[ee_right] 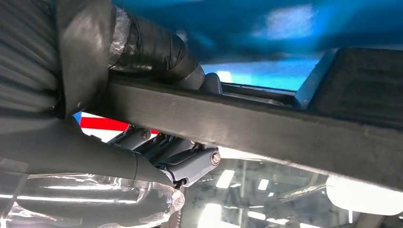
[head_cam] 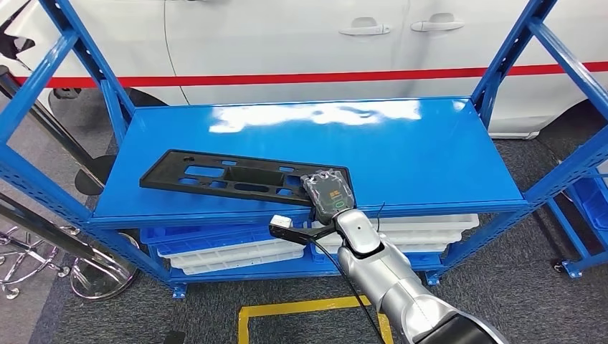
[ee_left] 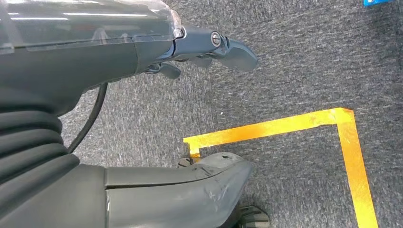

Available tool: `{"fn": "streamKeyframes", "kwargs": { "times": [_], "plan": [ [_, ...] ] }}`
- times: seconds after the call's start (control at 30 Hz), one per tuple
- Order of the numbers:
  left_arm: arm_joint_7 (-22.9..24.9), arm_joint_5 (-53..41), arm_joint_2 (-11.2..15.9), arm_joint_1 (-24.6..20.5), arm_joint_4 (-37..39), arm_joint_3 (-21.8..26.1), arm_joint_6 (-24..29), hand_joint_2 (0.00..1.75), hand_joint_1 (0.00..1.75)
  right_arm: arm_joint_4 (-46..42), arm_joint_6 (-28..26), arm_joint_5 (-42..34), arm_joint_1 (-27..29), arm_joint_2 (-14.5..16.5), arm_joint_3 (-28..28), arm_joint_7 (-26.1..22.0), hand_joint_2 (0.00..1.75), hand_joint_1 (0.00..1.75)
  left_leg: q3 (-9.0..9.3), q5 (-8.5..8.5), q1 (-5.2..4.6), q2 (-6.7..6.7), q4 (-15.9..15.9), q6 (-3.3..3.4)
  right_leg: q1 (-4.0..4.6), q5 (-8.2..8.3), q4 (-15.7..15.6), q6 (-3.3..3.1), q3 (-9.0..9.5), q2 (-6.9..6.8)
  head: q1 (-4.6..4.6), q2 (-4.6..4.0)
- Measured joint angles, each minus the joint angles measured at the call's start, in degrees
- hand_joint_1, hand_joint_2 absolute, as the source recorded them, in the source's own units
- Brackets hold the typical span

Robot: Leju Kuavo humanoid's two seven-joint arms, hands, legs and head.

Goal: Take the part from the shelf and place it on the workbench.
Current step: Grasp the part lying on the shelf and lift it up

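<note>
The part (head_cam: 229,177) is a long flat black plastic panel with several cut-outs, lying on the blue shelf (head_cam: 416,150) towards its front left. My right hand (head_cam: 328,192) sits on the panel's right end at the shelf's front edge. In the right wrist view the panel's edge (ee_right: 285,128) runs between the taped thumb (ee_right: 157,52) and the grey fingers (ee_right: 190,161), so the hand grips it. My left hand (ee_left: 95,57) hangs over the carpet, its thumb (ee_left: 190,185) and fingers (ee_left: 228,47) apart with nothing between them.
White trays (head_cam: 236,254) are stacked on the lower shelf. A white car (head_cam: 287,36) with a red stripe stands behind the rack. Blue uprights flank the shelf on both sides. Yellow floor tape (head_cam: 301,308) marks the carpet in front. Blue bins (head_cam: 595,201) stand at the right.
</note>
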Motion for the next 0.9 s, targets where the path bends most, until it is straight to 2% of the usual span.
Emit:
{"fn": "streamKeyframes", "kwargs": {
  "times": [0.2,0.43,0.5,0.7,0.9],
  "plan": [
    [0.4,0.0,0.0,0.0,0.0,0.0,1.0,1.75,0.00,-1.0,-1.9,-1.0,0.8,0.0,-0.2,-1.0,1.75,1.75,0.00,0.00,0.00,0.00,0.0,0.00,0.00,0.00,0.0,0.00,0.00,0.00,0.00,-0.01],
    [4.6,0.6,0.0,-0.1,0.0,0.5,6.1,1.75,0.00,-8.4,-13.3,-0.4,4.6,-0.1,-1.1,-2.8,1.75,1.75,-0.07,0.00,0.01,0.00,0.0,0.00,0.01,-0.01,0.0,-0.01,-0.06,0.00,0.00,0.01],
    [5.0,0.7,-0.1,-0.1,0.0,0.8,6.5,1.75,0.00,-10.8,-15.0,0.2,5.2,-0.1,-1.2,-2.9,1.75,1.75,-0.07,-0.01,0.01,0.00,0.0,-0.01,0.01,-0.01,0.0,-0.01,-0.07,0.00,0.00,0.01],
    [7.5,1.3,-0.1,-0.3,0.0,1.3,8.8,1.75,0.00,-19.5,-15.4,3.4,8.1,0.4,-3.3,-5.2,1.75,1.75,-0.11,-0.01,0.00,0.00,0.0,-0.01,0.00,-0.01,0.0,0.00,-0.08,-0.01,0.00,-0.01],
    [8.9,1.5,-0.1,-0.4,0.0,1.9,10.2,1.75,0.00,-26.3,-15.4,4.4,8.7,1.0,-5.1,-5.9,1.75,1.75,-0.11,-0.01,0.00,-0.01,0.0,-0.01,0.00,-0.01,0.0,-0.01,-0.08,-0.03,0.00,-0.01]
  ]
}}
